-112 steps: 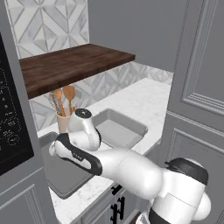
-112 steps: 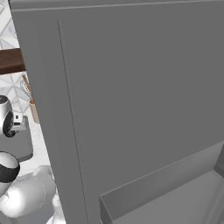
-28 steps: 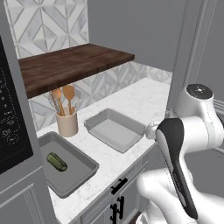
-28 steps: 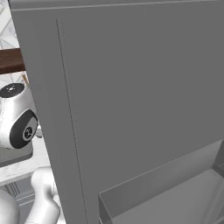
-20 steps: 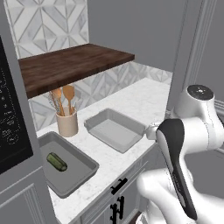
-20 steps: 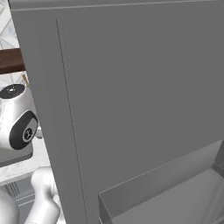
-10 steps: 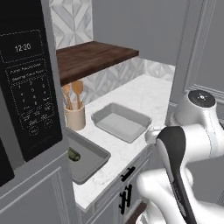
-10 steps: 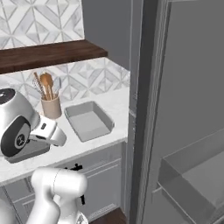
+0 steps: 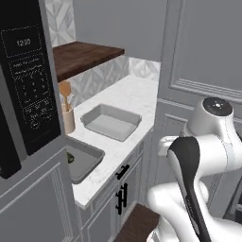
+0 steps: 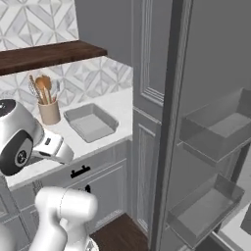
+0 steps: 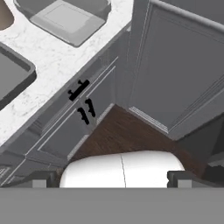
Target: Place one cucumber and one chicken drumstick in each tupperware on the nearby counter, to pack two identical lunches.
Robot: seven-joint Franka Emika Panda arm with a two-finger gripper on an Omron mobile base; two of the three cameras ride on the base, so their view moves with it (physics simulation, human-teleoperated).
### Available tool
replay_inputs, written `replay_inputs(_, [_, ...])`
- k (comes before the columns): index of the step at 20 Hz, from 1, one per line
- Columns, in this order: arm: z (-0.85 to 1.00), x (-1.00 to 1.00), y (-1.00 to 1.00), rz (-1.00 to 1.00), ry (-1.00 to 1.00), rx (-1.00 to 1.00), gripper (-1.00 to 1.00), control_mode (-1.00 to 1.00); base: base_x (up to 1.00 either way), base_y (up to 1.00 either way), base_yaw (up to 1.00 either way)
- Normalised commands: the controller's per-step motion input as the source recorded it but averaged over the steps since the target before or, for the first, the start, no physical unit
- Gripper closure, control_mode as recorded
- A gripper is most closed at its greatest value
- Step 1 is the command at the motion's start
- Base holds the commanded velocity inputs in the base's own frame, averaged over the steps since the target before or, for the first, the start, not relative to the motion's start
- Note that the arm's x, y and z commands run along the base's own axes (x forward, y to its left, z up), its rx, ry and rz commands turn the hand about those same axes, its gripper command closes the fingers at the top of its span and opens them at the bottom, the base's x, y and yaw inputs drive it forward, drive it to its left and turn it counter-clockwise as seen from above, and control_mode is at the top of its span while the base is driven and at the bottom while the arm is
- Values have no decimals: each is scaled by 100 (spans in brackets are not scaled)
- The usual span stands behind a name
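Two grey tupperware stand on the white counter (image 9: 137, 97). The farther tupperware (image 9: 111, 122) is empty and also appears in the right base view (image 10: 90, 122) and the hand view (image 11: 65, 15). The nearer tupperware (image 9: 84, 159) holds a dark green cucumber (image 9: 70, 158), half hidden by the microwave cabinet's edge; its corner shows at the hand view's left (image 11: 13, 74). No chicken drumstick is in view. My gripper (image 11: 114, 178) is open and empty, its fingertips (image 11: 43, 179) wide apart, held off the counter's front edge and looking down at the cabinets and floor.
A microwave (image 9: 28, 90) fills the left. A utensil holder (image 9: 67, 116) stands under the dark wooden shelf (image 9: 85, 54). Tall grey cabinet doors (image 9: 203, 52) rise right of the counter. Open fridge door shelves (image 10: 215, 127) stand at right. Below is brown wood floor (image 11: 127, 135).
The whole scene has shifted: the base has moved, so the counter sits further left and the open fridge shelves are in sight. The arm stays folded and the gripper open.
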Motion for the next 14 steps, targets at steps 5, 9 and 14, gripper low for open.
replay_inputs(5, [0,0,0,0,0,0,-100,100,-99,1,-35])
replay_inputs(9, [0,0,0,0,0,0,-100,100,-100,1,-42])
replay_inputs(14, [0,0,0,0,0,0,-100,100,-85,3,-62])
